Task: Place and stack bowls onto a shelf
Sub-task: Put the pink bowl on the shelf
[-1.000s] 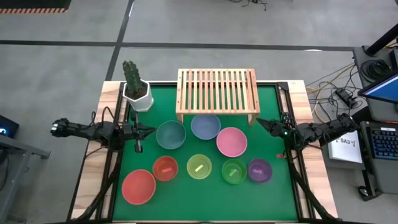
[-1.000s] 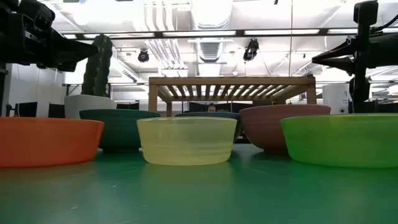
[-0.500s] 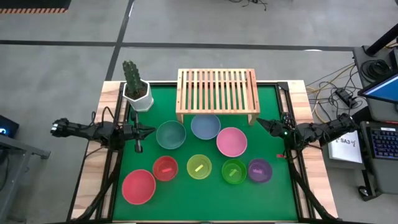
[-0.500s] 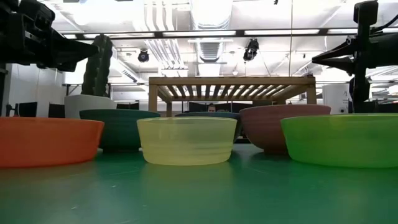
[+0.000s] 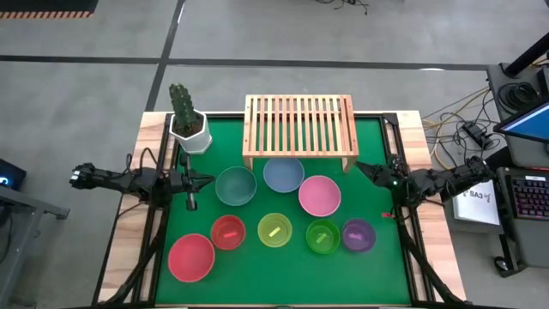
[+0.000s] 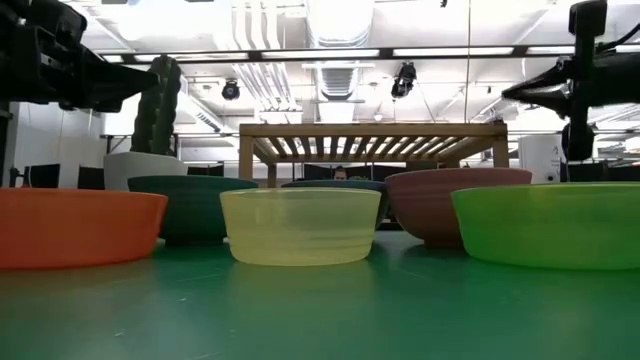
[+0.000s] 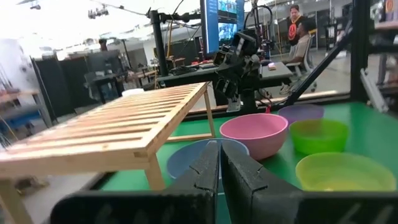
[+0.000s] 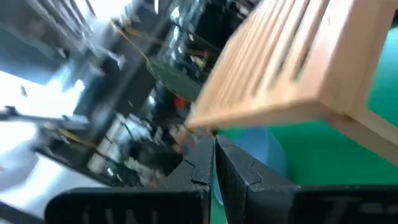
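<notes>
bowls | between left hand and right hand

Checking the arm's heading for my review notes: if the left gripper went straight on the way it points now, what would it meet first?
The left gripper, shut, points across the mat toward the teal bowl; it would pass well above that bowl, on toward the right arm's side.

Bright even overhead light, ceiling glare in the low view, right wrist view streaked with motion blur
</notes>
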Controlling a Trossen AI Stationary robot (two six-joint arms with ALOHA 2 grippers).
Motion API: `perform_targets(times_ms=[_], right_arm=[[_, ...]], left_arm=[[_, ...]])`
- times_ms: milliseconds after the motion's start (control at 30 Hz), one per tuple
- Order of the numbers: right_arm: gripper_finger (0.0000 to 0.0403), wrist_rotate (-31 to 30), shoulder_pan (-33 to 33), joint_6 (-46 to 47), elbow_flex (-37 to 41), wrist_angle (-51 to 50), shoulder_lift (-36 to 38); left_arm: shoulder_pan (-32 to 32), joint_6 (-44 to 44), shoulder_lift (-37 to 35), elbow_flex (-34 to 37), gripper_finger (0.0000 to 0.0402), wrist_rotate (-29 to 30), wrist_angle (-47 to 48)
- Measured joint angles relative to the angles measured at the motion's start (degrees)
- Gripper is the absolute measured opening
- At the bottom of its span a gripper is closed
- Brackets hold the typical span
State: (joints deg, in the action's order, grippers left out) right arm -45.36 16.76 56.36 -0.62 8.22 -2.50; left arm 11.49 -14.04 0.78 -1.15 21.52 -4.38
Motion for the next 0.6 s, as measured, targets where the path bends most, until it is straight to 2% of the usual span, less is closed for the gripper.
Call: perform_targets(times_ms=[233,400,600], right_arm=[[0.0009,-0.51,-0.03,-0.01,0.0,4.01,0.16],[0.0009,-0.55,-0.03,-0.01,0.0,4.04,0.07],[0.0009,-0.55,-0.03,0.0,0.0,4.07,0.07]], left_arm=[[0.0,0.5,0.03,-0.02,0.0,-0.02,-1.88],[-0.05,16.84,0.48,-0.07,0.0,0.06,-11.42],[-0.11,21.18,0.96,-0.07,0.0,0.28,-21.16]])
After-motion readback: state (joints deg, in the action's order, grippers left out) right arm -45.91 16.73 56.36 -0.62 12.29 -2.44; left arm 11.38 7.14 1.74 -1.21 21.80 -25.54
